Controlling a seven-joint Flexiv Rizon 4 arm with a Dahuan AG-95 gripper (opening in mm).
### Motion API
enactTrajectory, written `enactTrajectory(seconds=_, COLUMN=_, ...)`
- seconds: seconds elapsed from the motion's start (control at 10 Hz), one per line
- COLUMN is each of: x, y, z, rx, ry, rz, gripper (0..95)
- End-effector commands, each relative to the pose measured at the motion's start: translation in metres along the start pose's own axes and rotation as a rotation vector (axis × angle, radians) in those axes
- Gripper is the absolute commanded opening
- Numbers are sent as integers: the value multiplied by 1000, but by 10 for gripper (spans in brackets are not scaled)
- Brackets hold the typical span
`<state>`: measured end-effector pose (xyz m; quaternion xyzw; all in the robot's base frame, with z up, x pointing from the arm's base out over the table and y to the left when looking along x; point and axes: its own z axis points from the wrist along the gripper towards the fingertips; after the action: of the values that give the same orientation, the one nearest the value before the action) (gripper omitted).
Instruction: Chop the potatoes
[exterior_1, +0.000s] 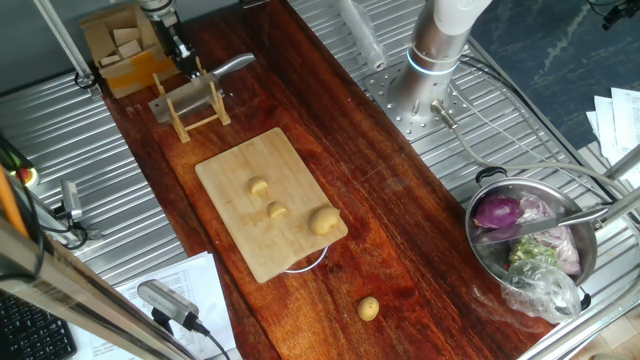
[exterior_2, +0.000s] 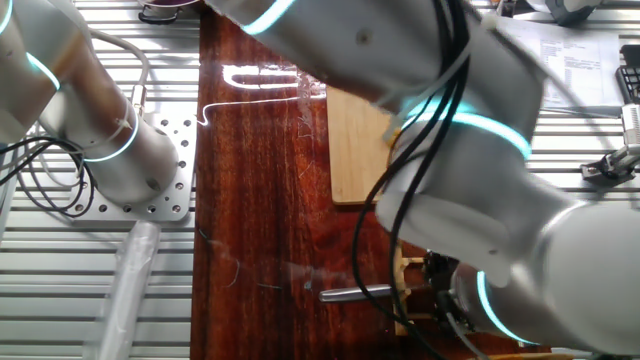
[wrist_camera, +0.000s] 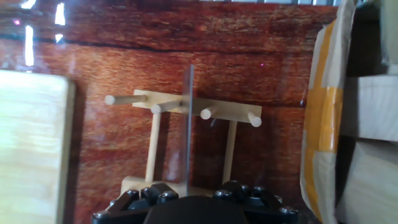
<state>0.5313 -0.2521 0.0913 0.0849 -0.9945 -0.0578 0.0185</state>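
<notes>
The gripper (exterior_1: 188, 62) sits at the far left corner of the bench, open above a knife (exterior_1: 232, 66) whose blade (wrist_camera: 188, 127) stands edge-down between the pegs of a wooden knife rack (exterior_1: 192, 108). Risk: a tilted lift may catch the blade on a peg and drag or tip the rack, or twist the knife in the grip. A cardboard box (exterior_1: 128, 50) stands just beside the rack and limits side clearance. Three potatoes (exterior_1: 323, 220) lie on the cutting board (exterior_1: 240, 175) at mid-bench; a fourth potato (exterior_1: 368, 308) rests off the board near the near edge. A steel bowl (exterior_1: 590, 262) holds a purple onion (exterior_1: 497, 212) at the right edge.
</notes>
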Motion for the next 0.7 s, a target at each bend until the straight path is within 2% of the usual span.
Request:
enactTrajectory(seconds=0.1, x=-2, y=1, z=8, rx=-5, ry=-1, rz=4, gripper=570)
enactTrajectory(seconds=0.3, x=-6, y=6, z=16, rx=-6, ry=-14, rz=8, gripper=570)
enactTrajectory(seconds=0.4, x=-10, y=10, z=19, rx=-6, ry=-20, rz=11, gripper=380)
enactTrajectory(seconds=0.7, x=-11, y=12, z=20, rx=-6, ry=-18, rz=3, gripper=380)
